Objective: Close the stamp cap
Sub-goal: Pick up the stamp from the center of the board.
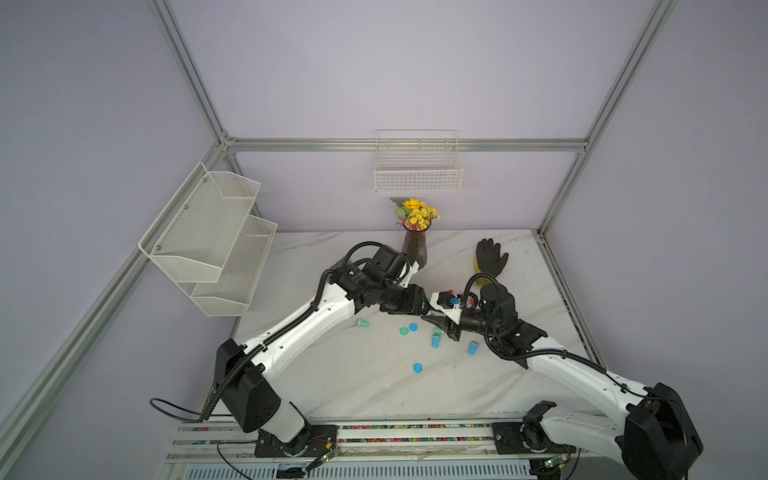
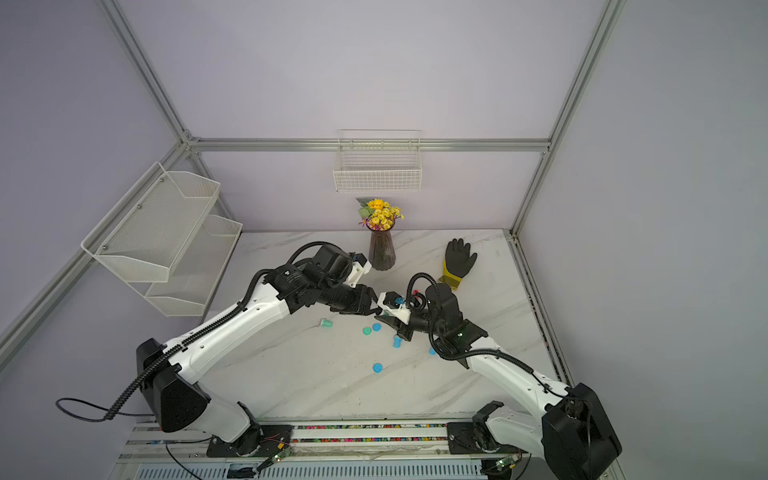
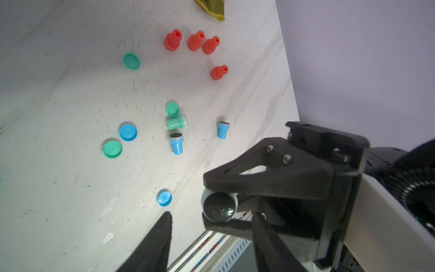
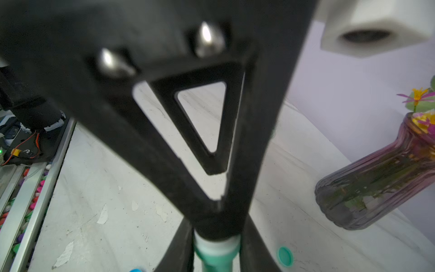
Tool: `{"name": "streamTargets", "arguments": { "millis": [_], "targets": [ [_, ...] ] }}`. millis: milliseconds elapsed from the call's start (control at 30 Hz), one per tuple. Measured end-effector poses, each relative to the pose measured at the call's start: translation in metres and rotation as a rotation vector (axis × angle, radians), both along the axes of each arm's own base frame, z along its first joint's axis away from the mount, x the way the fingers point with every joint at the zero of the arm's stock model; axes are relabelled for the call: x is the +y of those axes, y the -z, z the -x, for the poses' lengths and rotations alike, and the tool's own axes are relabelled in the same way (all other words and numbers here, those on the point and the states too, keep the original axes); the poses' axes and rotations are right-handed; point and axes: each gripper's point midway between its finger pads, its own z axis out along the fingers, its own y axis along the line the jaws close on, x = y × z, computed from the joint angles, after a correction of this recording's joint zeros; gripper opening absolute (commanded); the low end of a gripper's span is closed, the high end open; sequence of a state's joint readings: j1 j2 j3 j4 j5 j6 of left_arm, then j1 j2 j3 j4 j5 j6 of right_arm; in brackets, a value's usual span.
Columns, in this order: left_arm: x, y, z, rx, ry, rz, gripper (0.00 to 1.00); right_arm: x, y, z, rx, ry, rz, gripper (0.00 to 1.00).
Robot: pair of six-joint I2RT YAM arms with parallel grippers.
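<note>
Held stamp (image 3: 219,208): round green plastic barrel with a pale collar and a glossy dark pad face, left bare. It is held off the table where the two arms meet, in front of the vase.
Right gripper (image 4: 217,254): matte black fingers clamped on the stamp's barrel from opposite sides.
Left gripper (image 3: 212,213): pointed black fingers parted and holding nothing, with the stamp's face between them.
Green caps (image 3: 112,149): smooth shallow discs lying loose on the table, one against a toppled green stamp (image 3: 176,122).
Blue caps (image 3: 128,132): same shape, scattered.
Blue stamps (image 3: 176,143): two, pads uncovered.
Red stamps (image 3: 196,40): four, knob-shaped, clustered near the glove.
Table (image 3: 70,94): white marble pattern, scuffed and flecked.
Vase (image 1: 415,247): ribbed purple glass holding yellow flowers.
Glove (image 1: 490,257): black palm, yellow knit cuff.
In the way: in the right wrist view a left finger with a triangular cutout fills the frame, its tip at the collar.
</note>
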State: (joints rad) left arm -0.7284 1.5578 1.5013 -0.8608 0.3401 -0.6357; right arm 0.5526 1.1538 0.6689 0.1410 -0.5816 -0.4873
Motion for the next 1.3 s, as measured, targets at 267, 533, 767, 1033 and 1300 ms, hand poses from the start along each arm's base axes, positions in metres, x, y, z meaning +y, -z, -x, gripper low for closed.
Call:
{"name": "streamTargets", "arguments": {
  "millis": [267,533,767,1033,1300],
  "targets": [
    [-0.005,0.006,0.003,0.039,-0.012,-0.001,0.44,0.002,-0.002,0.0,-0.04,0.003,0.013,0.18],
    [-0.014,0.007,0.007,0.061,0.002,0.011,0.35,0.001,-0.006,-0.001,-0.063,0.032,0.019,0.18],
    [-0.015,0.006,0.005,0.055,-0.004,0.017,0.22,0.001,-0.006,-0.003,-0.067,0.047,0.023,0.33],
    [-0.016,-0.004,0.001,-0.017,0.018,0.028,0.2,-0.007,-0.039,0.002,-0.044,0.106,-0.086,0.66],
    [0.002,-0.083,-0.007,-0.19,0.009,0.232,0.18,-0.029,-0.112,0.037,-0.089,0.115,-0.291,0.59]
  ]
}}
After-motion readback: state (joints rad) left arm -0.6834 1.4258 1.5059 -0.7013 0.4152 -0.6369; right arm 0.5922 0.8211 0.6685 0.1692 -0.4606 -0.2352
